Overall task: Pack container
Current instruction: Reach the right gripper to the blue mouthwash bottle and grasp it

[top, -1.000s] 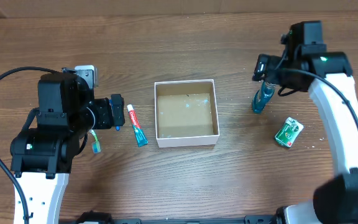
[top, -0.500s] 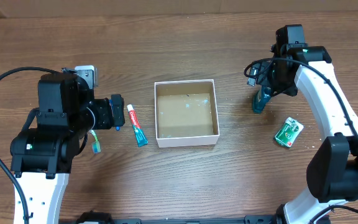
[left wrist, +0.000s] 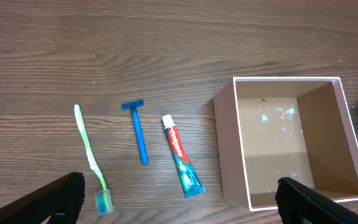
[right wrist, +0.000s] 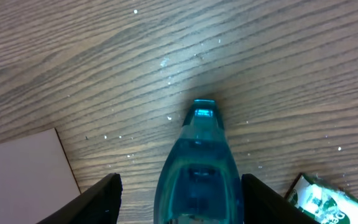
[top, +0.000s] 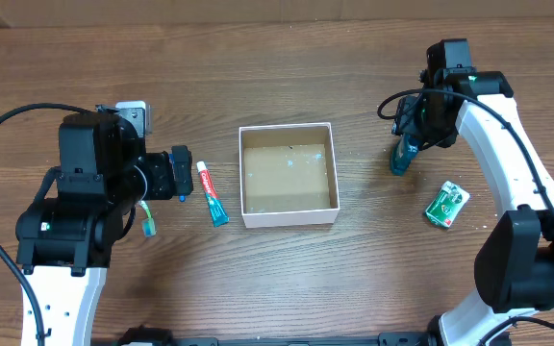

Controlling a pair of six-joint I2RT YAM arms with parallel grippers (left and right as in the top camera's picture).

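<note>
The container (top: 288,218), a square white-walled box with a brown floor, sits mid-table and holds nothing; it also shows in the left wrist view (left wrist: 229,155). A blue transparent bottle (top: 402,158) stands to its right. My right gripper (top: 409,135) is open with its fingers on either side of the bottle (right wrist: 197,168), with a gap only on its left side. My left gripper (top: 180,173) is open and empty, above a toothpaste tube (left wrist: 180,155), a blue razor (left wrist: 137,132) and a green toothbrush (left wrist: 89,155) lying left of the container.
A green packet (top: 447,205) lies right of the bottle, also in the right wrist view (right wrist: 322,199). A small white camera (top: 134,113) sits on the left arm. The container's corner (right wrist: 17,180) is close on the bottle's left.
The right arm swung its wrist round and settled over the blue bottle, fingers now straddling it. The left arm and the table items have not moved.
</note>
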